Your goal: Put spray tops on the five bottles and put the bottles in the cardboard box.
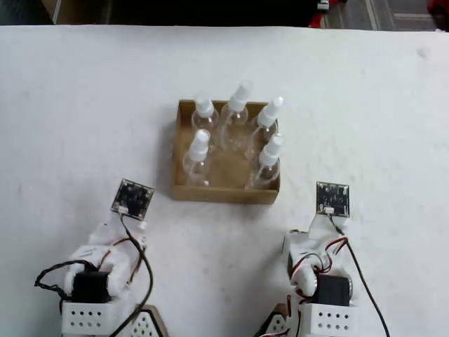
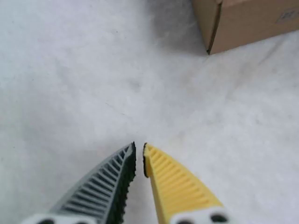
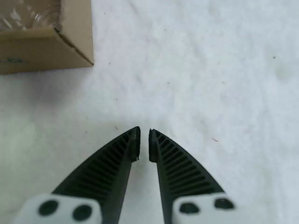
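Five clear plastic bottles (image 1: 235, 116), each with a white spray top fitted, stand upright inside the shallow brown cardboard box (image 1: 224, 194) at mid-table on the white table surface (image 1: 84, 105). Left gripper (image 2: 139, 154), one grey finger and one yellow, has its tips drawn together on nothing, above bare table near a box corner. Right gripper (image 3: 144, 140), both fingers black, is likewise closed and empty, near the box's other near corner.

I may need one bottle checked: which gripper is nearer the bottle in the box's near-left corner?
Left. The left gripper rests off the near-left corner of the cardboard box, close to that bottle. The right gripper rests off the near-right corner, across the box from it.
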